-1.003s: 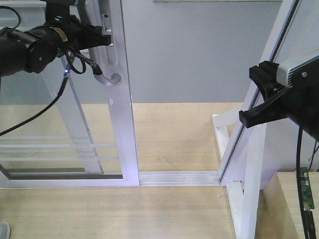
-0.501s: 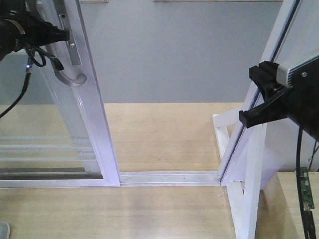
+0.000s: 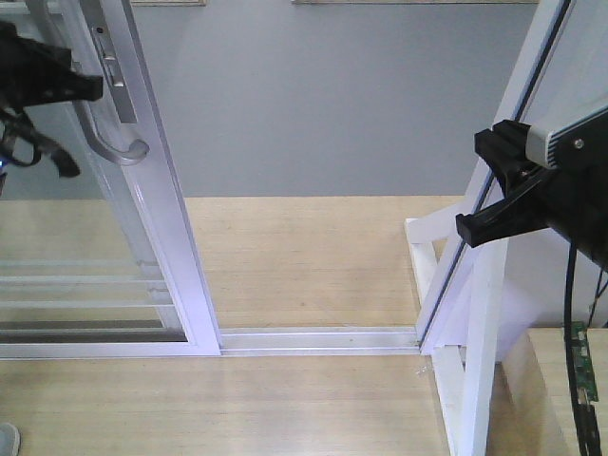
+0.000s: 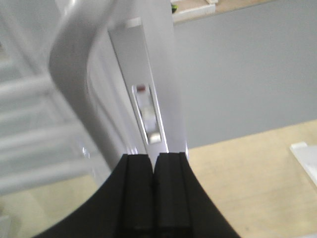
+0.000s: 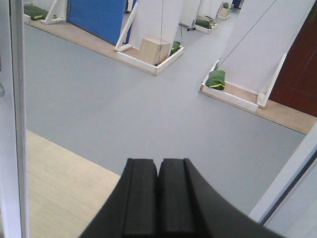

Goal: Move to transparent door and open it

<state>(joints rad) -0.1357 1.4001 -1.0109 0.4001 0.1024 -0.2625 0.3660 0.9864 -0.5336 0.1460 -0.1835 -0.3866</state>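
The transparent door [image 3: 163, 204] stands at the left in the front view, slid partly open, with thin white bars low in its glass. Its curved grey handle [image 3: 114, 147] and lock plate [image 3: 106, 62] sit on the frame's near edge. My left gripper [image 3: 93, 87] is shut and empty, its tip just right of the handle's bar, close to the lock plate. In the left wrist view the shut gripper [image 4: 154, 156] points at the lock plate [image 4: 144, 106], with the handle [image 4: 74, 74] to its left. My right gripper [image 3: 463, 228] is shut and empty at the right, and points at the grey floor in its wrist view [image 5: 158, 161].
The white floor track [image 3: 318, 339] runs from the door to a slanted white-framed panel [image 3: 518, 114] with a white base [image 3: 465, 380] at the right. Grey floor lies beyond the opening. A green circuit board [image 3: 581, 356] hangs at the far right. White partitions [image 5: 153, 20] stand farther off.
The door has slid left together with my left arm, widening the opening. The left gripper has risen a little and sits farther left. The right arm has not moved.
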